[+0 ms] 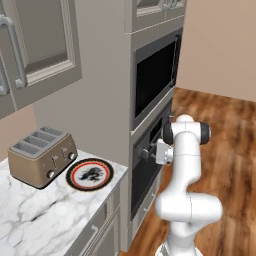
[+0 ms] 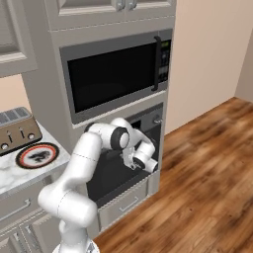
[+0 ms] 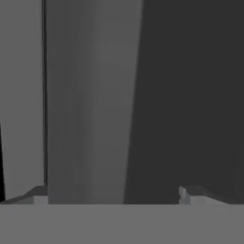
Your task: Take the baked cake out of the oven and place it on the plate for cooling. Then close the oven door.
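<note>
gripper (image 2: 129, 164) is wide open, holding nothing, right in front of the oven (image 2: 118, 170), ready to open its door.

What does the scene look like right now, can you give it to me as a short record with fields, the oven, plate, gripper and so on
oven: built-in dark oven below the microwave; its door is closed
gripper: gripper open, nothing between the fingertips, facing a grey vertical panel
arm: bent toward the oven front
plate: round red-rimmed plate on the marble counter, nothing on it
toaster: toaster beside the plate on the counter
cake: not made out
</note>
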Controlling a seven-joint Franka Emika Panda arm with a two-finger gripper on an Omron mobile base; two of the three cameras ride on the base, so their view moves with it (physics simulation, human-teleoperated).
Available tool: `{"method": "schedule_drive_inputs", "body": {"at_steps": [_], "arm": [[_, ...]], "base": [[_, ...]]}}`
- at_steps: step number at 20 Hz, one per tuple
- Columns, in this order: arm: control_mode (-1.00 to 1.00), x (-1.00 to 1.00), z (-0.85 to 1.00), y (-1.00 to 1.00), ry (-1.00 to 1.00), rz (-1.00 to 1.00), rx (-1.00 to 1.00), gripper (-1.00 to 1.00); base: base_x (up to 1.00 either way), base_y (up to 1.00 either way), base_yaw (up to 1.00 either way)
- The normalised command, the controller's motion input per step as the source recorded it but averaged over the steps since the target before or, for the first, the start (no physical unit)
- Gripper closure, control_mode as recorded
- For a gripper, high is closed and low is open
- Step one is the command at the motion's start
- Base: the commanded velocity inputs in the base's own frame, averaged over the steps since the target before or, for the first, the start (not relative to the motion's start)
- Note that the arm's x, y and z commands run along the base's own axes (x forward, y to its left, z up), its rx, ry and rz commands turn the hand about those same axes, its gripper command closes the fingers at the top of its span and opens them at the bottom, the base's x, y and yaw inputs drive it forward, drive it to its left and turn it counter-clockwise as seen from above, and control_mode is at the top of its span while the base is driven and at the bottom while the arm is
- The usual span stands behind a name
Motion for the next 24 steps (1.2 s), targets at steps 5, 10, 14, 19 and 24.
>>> {"method": "schedule_drive_inputs", "body": {"at_steps": [5, 10, 14, 19, 24], "arm": [[-1.00, 0.10, -0.12, 0.28, 0.20, -0.03, -0.26, 1.00], [-1.00, 0.00, -0.41, -0.48, 0.11, 0.00, -0.36, 1.00], [-1.00, -0.17, -0.66, -1.00, 0.07, -0.03, -0.33, 1.00], [-1.00, -0.32, -0.70, -1.00, 0.08, -0.04, -0.30, 1.00], [-1.00, -0.23, -0.85, -1.00, 0.12, -0.05, -0.34, 1.00]], "base": [[0.00, 0.00, 0.00], [0.00, 0.00, 0.00], [0.00, 0.00, 0.00], [0.00, 0.00, 0.00], [0.00, 0.00, 0.00]]}}
